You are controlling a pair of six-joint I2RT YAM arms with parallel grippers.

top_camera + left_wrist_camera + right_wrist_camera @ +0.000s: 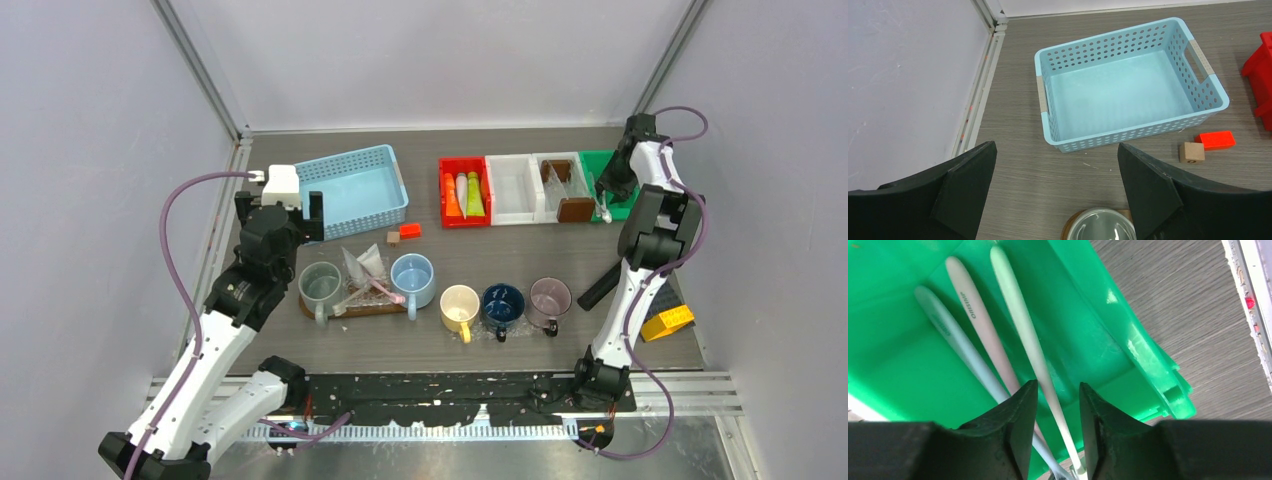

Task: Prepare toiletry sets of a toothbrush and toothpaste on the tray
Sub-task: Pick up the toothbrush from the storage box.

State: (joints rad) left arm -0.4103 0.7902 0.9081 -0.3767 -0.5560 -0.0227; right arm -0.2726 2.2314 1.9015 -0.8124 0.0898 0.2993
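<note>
Three toothbrushes lie in the green bin [1128, 340]: a pale green one [1023, 325], a pink one [978, 325] and a bluish one [950, 335]. My right gripper [1058, 385] reaches down into that bin [598, 172], its jaws narrowly apart on either side of the pale green handle, with a gap on both sides. Toothpaste tubes [465, 195] lie in the red bin. A grey-green mug [320, 285] and a light blue mug [412, 278] stand on the wooden tray [345, 311]. My left gripper [1056, 145] hovers wide open and empty near the front left corner of the light blue basket.
Cream-yellow [459, 304], navy [503, 303] and mauve [549, 298] mugs stand in a row right of the tray. A light blue basket [1128, 85] sits at the back left, with a red block [1215, 140] and a wooden block [1191, 152] beside it. A white bin [515, 188] separates the red bin from a clear one.
</note>
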